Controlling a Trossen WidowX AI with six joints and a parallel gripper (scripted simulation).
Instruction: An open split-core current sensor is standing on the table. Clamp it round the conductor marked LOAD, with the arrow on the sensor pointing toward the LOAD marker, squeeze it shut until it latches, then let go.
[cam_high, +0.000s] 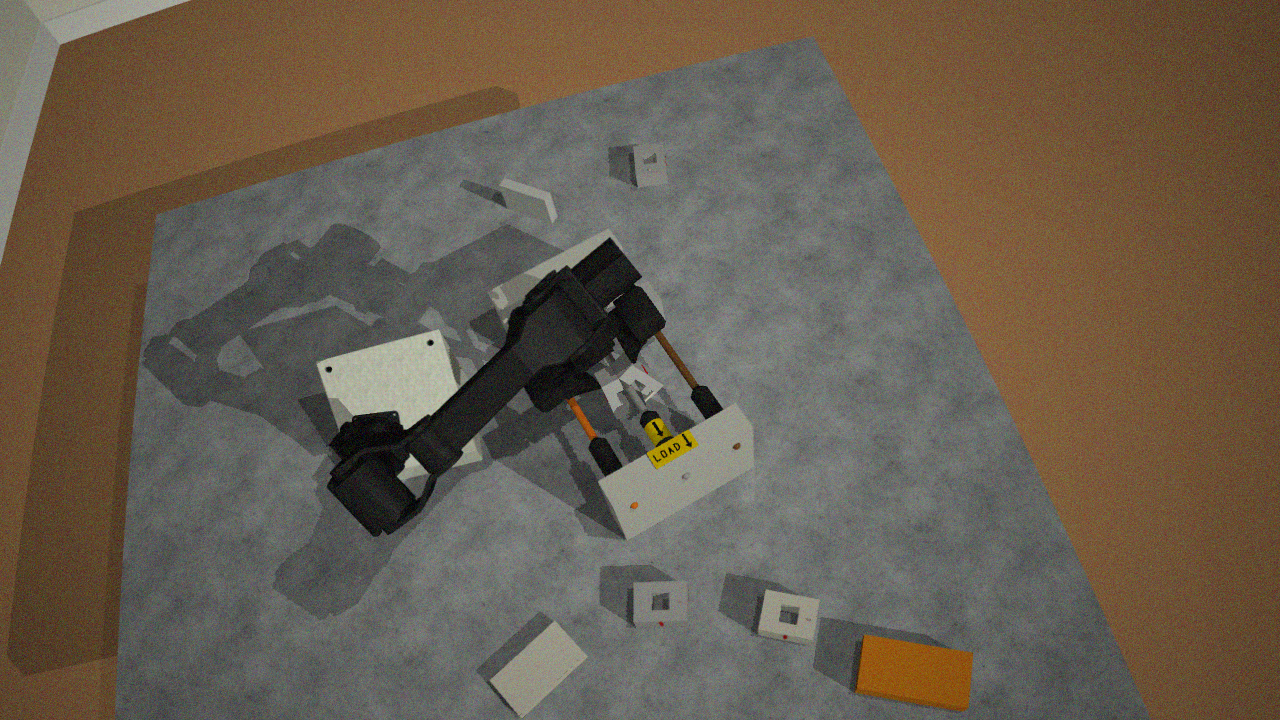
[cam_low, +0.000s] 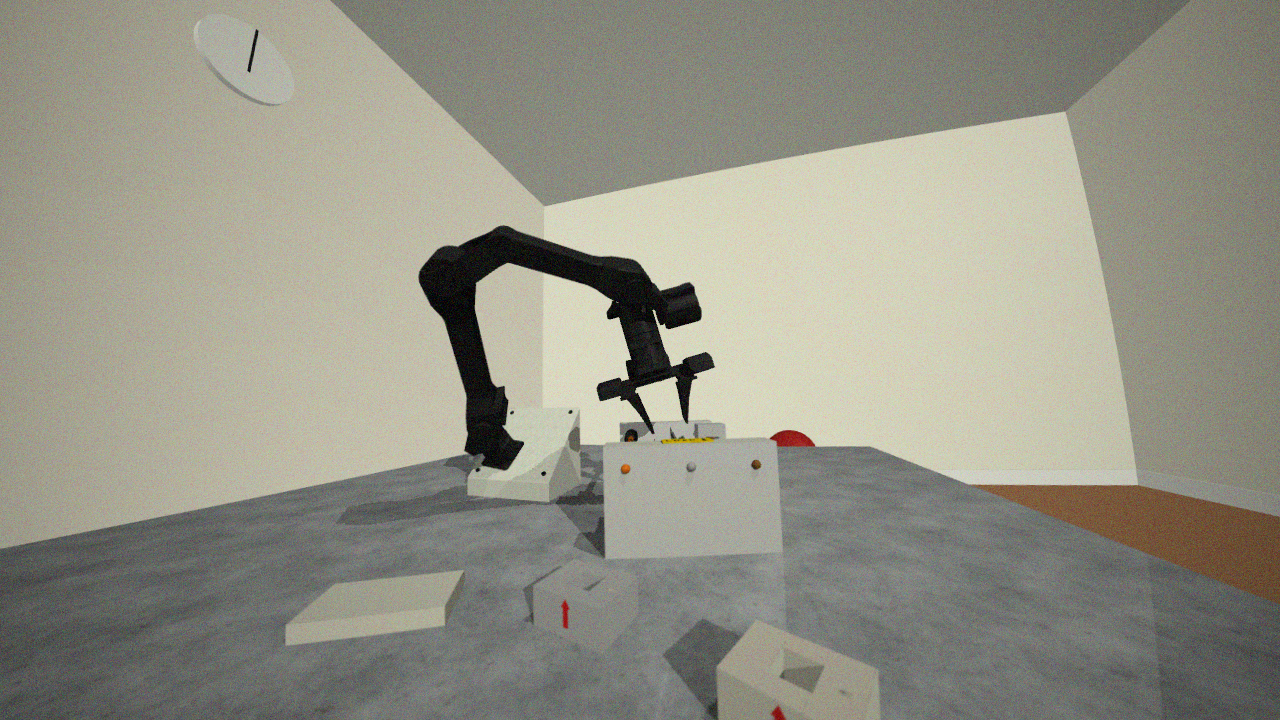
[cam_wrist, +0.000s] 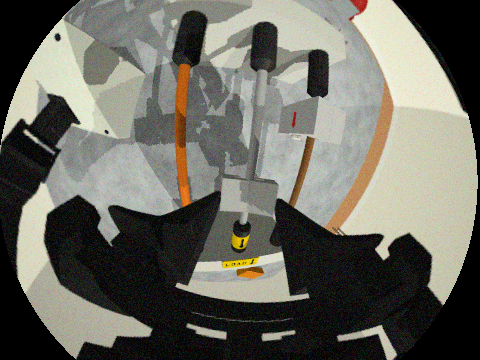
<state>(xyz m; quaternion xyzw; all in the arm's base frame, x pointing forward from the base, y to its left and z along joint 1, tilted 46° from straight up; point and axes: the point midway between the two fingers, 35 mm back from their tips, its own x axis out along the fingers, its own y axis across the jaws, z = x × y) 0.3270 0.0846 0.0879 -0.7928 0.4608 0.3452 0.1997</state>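
My gripper (cam_high: 617, 372) (cam_low: 669, 428) (cam_wrist: 248, 199) is shut on the light grey split-core sensor (cam_wrist: 257, 195), low between the terminal blocks. In the top view, its white halves look spread; a small red mark shows, but its direction is unreadable. The grey LOAD conductor (cam_wrist: 257, 110) runs to the sensor and comes out on the other side toward the yellow sleeve (cam_high: 656, 429) (cam_wrist: 240, 241) and yellow LOAD label (cam_high: 671, 448) (cam_wrist: 240, 263). The fingers stand on either side of the sensor. Whether its jaws surround the conductor or are latched is hidden.
The orange conductor (cam_high: 582, 418) (cam_wrist: 181, 125) and brown conductor (cam_high: 677, 360) (cam_wrist: 302, 172) flank the grey one. Another sensor (cam_wrist: 330, 120) sits on the brown one. The near terminal block (cam_high: 680, 492) (cam_low: 689, 514) stands before them. An orange block (cam_high: 914, 671) and more sensors stand on the table.
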